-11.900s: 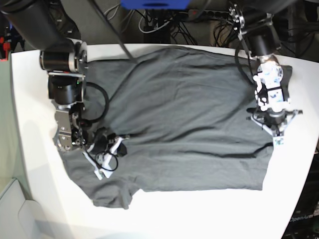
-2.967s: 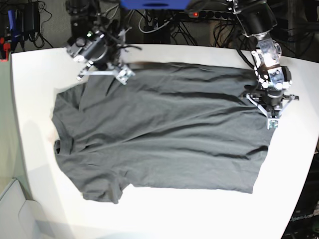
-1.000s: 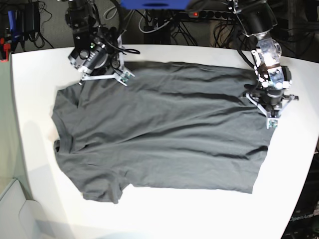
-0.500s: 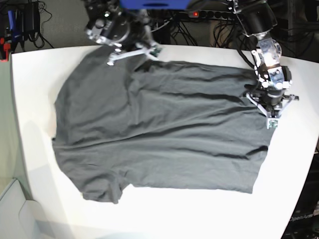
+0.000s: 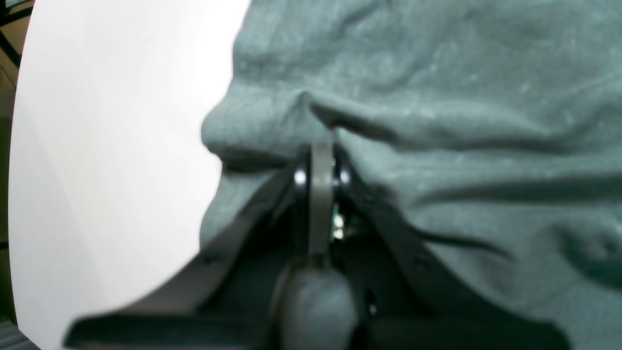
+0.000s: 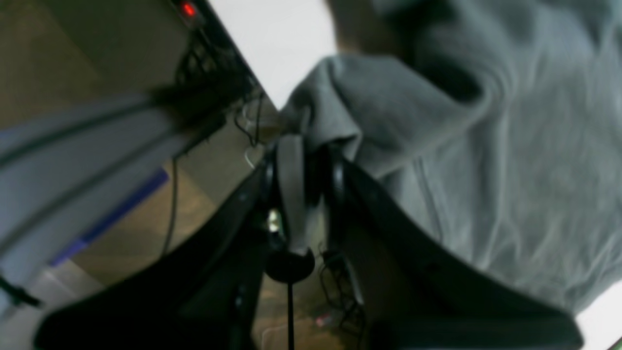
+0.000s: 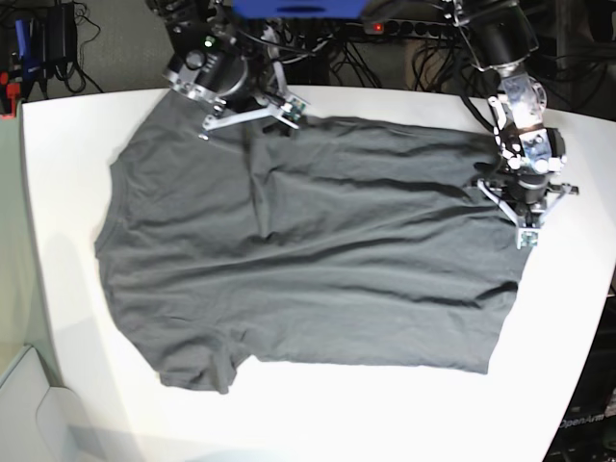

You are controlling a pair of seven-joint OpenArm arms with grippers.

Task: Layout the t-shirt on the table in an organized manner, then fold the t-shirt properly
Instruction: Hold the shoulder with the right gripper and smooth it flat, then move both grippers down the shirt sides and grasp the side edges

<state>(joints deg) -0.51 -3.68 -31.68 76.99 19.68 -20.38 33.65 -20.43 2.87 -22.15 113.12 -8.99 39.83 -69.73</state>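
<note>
Mostly flat, t-shirt (image 7: 308, 250) covering surface (image 7: 67, 192), right jaws (image 7: 252, 114) pinching far-edge cloth, left jaws (image 7: 521, 214) pinching its right-edge fold

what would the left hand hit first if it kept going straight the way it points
The t-shirt. The left hand is shut on a raised fold of it, so grey cloth lies right ahead of the tips. Beneath that is probably the table, though depth is hard to judge here.

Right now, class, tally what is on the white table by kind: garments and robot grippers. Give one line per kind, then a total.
T-shirt: 1
Grippers: 2, the left gripper and the right gripper
Total: 3
</note>
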